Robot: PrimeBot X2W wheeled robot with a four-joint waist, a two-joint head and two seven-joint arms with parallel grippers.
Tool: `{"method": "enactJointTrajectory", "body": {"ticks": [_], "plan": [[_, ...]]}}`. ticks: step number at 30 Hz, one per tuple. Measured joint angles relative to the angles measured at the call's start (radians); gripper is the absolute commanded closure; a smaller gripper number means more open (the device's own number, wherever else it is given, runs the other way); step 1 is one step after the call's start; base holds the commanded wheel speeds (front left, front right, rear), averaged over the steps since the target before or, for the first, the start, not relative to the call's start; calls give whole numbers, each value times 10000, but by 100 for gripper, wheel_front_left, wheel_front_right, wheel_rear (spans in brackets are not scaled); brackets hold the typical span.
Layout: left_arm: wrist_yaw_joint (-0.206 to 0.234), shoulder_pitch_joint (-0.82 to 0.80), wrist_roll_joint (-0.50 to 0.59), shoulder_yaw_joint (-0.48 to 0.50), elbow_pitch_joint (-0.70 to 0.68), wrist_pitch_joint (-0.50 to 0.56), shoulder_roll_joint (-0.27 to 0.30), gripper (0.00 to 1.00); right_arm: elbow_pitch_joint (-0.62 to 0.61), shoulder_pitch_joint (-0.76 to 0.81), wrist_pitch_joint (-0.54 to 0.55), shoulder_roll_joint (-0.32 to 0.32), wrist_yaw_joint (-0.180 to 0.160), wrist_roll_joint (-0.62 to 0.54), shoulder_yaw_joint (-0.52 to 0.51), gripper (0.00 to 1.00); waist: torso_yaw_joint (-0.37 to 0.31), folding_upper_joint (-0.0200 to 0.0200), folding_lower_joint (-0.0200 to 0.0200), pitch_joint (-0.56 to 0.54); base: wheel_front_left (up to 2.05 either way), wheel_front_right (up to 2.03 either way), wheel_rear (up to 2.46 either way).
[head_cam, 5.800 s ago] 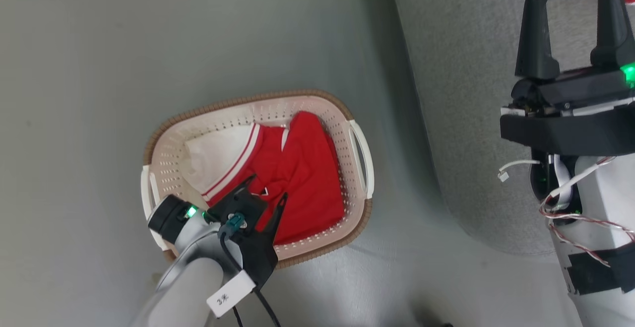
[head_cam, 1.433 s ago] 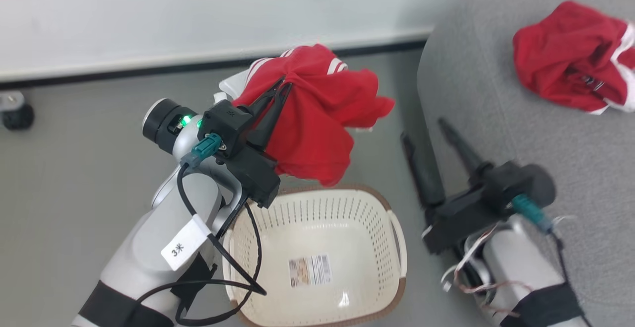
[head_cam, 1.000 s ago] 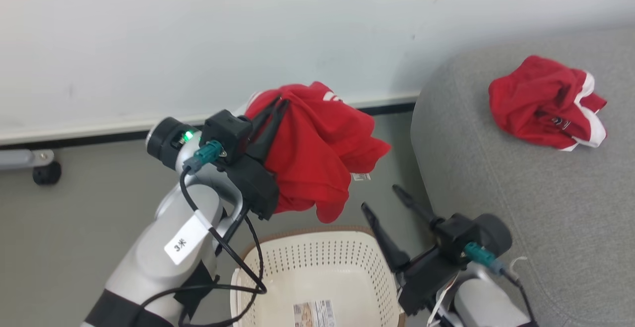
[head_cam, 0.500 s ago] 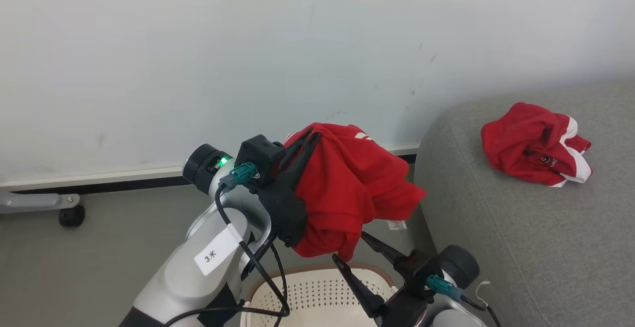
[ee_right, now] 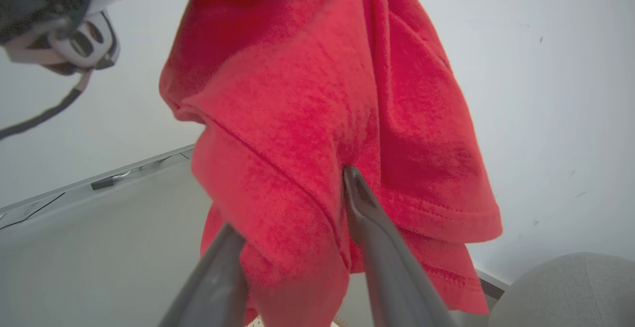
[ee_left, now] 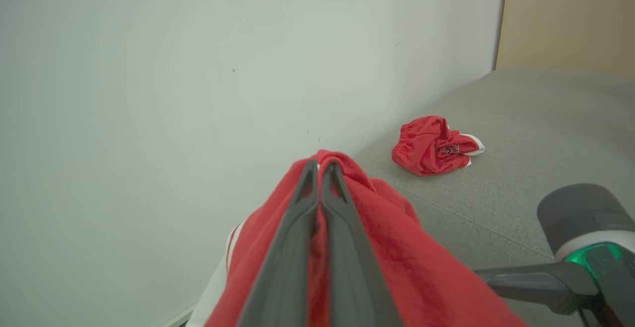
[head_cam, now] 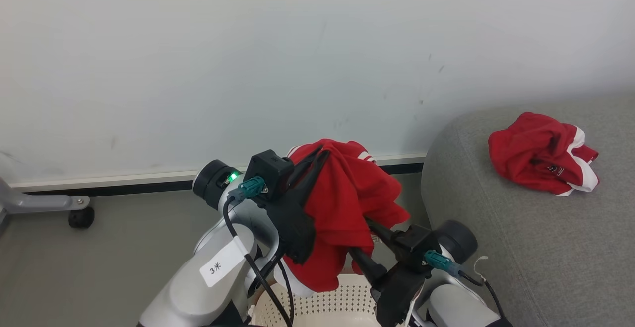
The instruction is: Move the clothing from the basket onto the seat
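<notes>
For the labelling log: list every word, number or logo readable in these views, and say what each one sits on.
"3米": on the white tag stuck to the left forearm.
Small logo on the red garment lying on the sofa: too small and blurred to read.
Nothing else is legible.

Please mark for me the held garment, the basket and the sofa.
held garment (head_cam: pixel 347 203), head view, on its hanging red fabric.
basket (head_cam: pixel 337 303), head view, on its perforated wall.
sofa (head_cam: pixel 521 247), head view, on bare grey upholstery.
</notes>
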Motion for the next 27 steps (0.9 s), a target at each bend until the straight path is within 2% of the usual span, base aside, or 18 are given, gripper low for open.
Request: {"method": "enactJointTrajectory", "body": {"ticks": [6, 7, 8, 10, 11, 12, 13, 16, 27], "plan": [[100, 347, -105, 98, -286, 84, 46, 100, -125, -269, 0, 8, 0, 360, 58, 100, -142, 0, 0, 30, 0, 0, 0], [127, 405, -142, 144, -332, 82, 92, 95, -96, -338, 0, 10, 0, 362, 10, 100, -184, 0, 0, 39, 0, 0, 0], [163, 480, -169, 207, -382, 82, 128, 73, -69, -421, 0, 10, 0, 364, -63, 100, -230, -1, 0, 46, 0, 0, 0], [188, 642, -213, 278, -451, 82, 209, 58, -21, -597, 0, 8, 0, 368, -295, 100, -338, 0, 0, 64, 0, 0, 0], [205, 731, -249, 309, -493, 82, 265, 38, -15, -687, 0, 2, -2, 374, -395, 100, -396, -1, 0, 73, 0, 0, 0], [219, 818, -309, 345, -533, 81, 309, 11, -15, -769, 0, 2, -2, 410, -495, 100, -460, 0, 0, 82, 0, 0, 0], [219, 900, -414, 378, -570, 81, 337, 0, -19, -850, 0, 4, -4, 451, -587, 100, -529, 0, 0, 92, 0, 0, 0], [219, 1106, -520, 433, -719, 35, 422, 0, -44, -1007, 0, -119, -50, 453, -848, 100, -753, 0, 0, 122, 0, 0, 0], [263, 1738, -681, 633, -1327, -297, 589, 0, -579, -1258, 0, -1218, -385, 451, -1630, 100, -1819, 0, 0, 236, 0, 0, 0]]}}
